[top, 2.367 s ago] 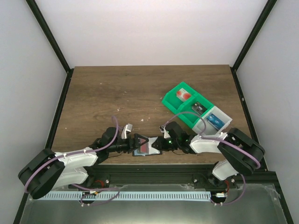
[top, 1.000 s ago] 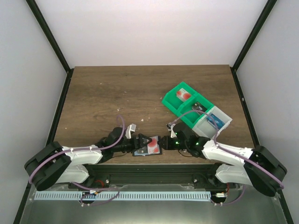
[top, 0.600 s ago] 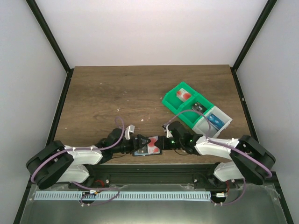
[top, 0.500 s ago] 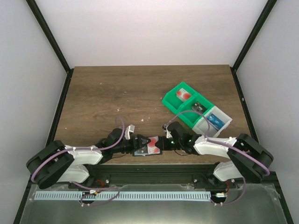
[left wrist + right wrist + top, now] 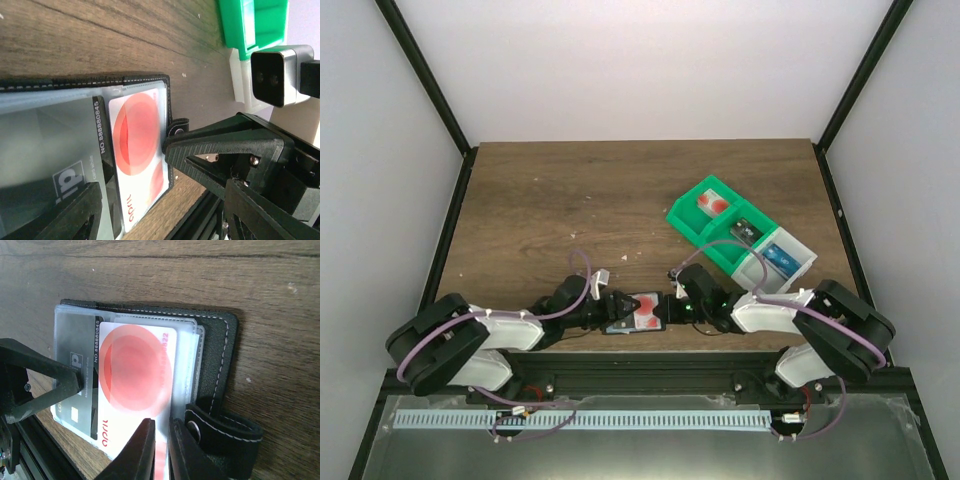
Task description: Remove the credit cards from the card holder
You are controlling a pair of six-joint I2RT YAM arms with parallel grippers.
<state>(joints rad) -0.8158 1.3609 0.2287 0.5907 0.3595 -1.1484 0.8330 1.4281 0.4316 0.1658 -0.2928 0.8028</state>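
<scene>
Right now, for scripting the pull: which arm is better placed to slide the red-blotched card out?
Right: the right gripper rests its tips on the white card; the left gripper is spread over the card holder.

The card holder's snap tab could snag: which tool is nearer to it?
Right. The right tool sits just beside the tab, over the white-and-red card; the left tool is at the holder's opposite side.

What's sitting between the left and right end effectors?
The open card holder, a white-and-red card showing in it, lies between the left end effector and the right end effector. Top view shows it; both wrist views confirm.
</scene>
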